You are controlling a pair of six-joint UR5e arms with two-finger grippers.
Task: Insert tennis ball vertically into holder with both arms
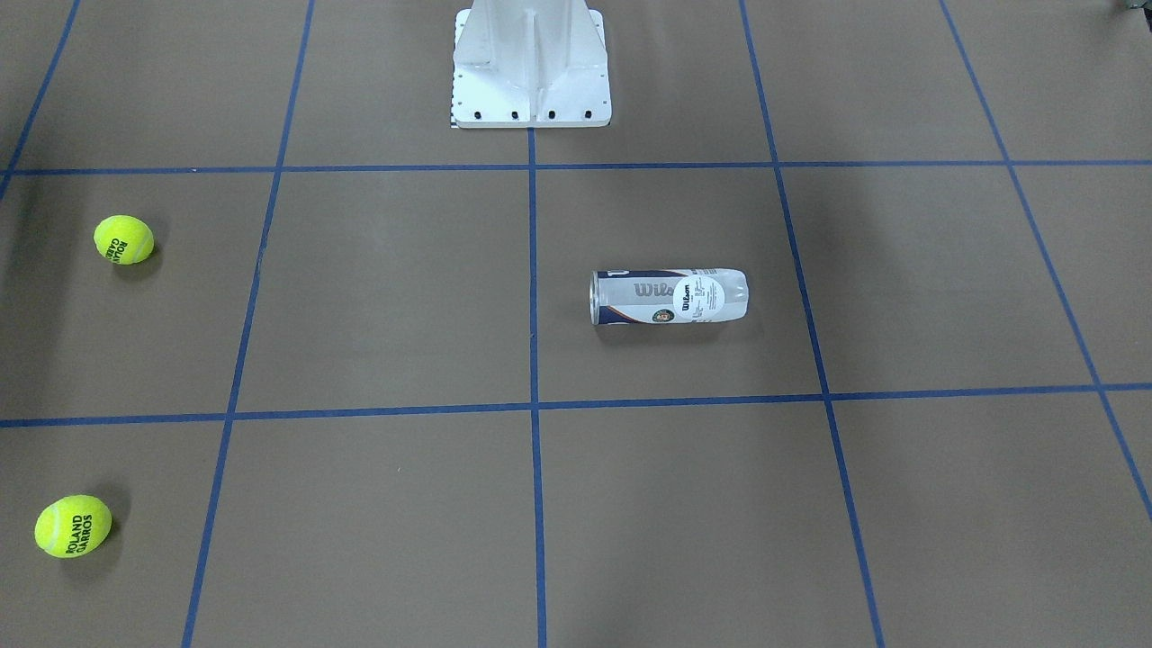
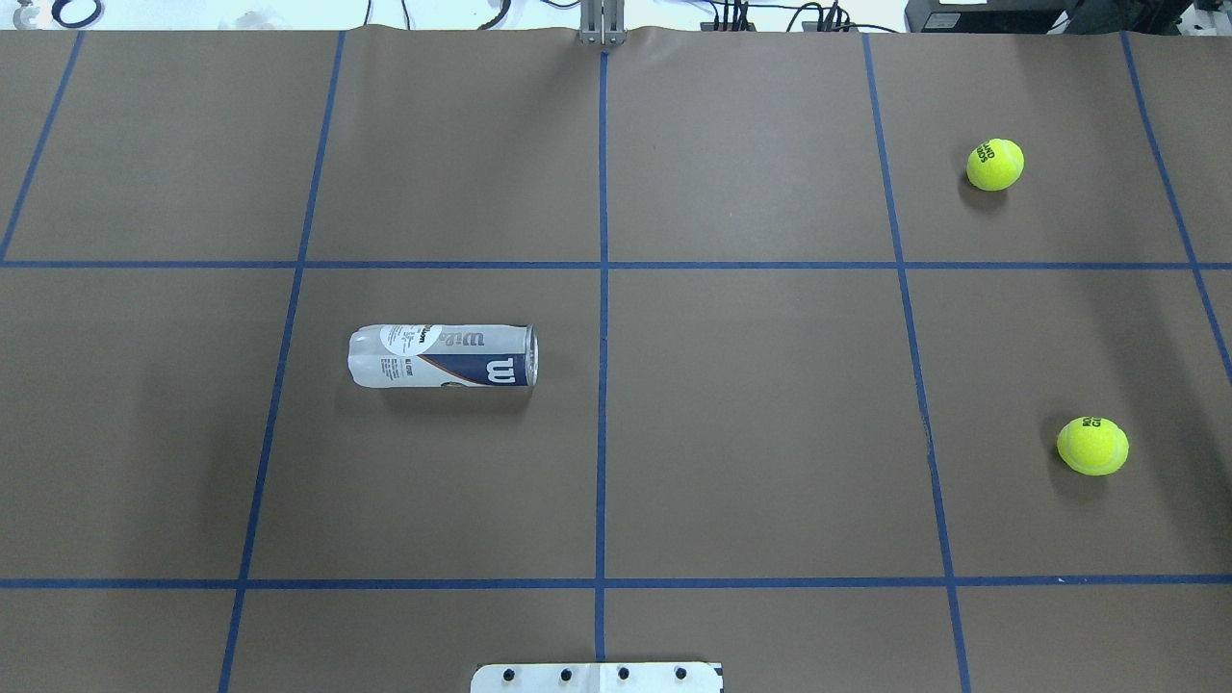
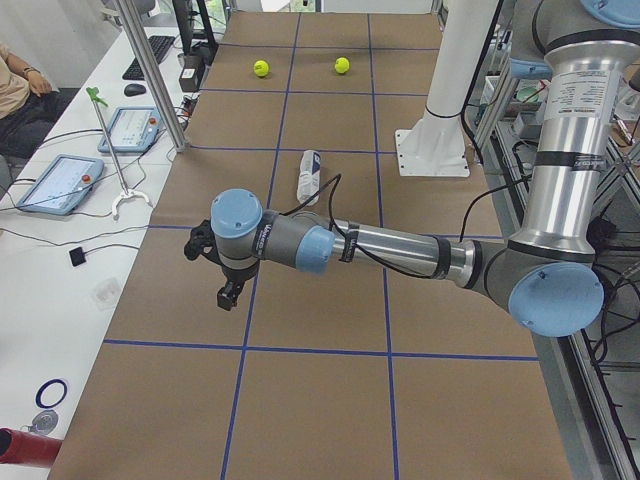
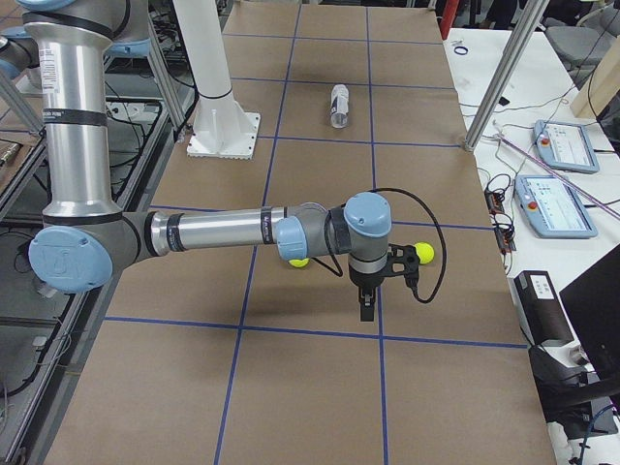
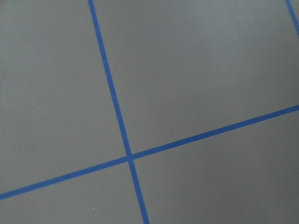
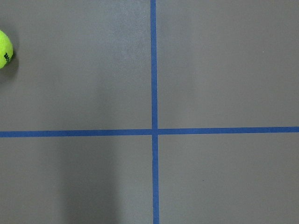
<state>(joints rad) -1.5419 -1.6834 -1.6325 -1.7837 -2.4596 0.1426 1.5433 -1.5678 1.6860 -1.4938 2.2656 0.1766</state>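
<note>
The holder (image 2: 443,356) lies on its side in the robot's left half; 2 balls, far ball (image 2: 995,164) and near ball (image 2: 1092,446), sit on the right; light, slick, probably crushable plastic, so clasp it mid-barrel, gently; left gripper (image 3: 228,292) and right gripper (image 4: 367,308) hover, and both are parted.

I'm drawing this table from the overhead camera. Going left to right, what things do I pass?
tennis-ball can, lying on its side → upper tennis ball → lower tennis ball
</note>
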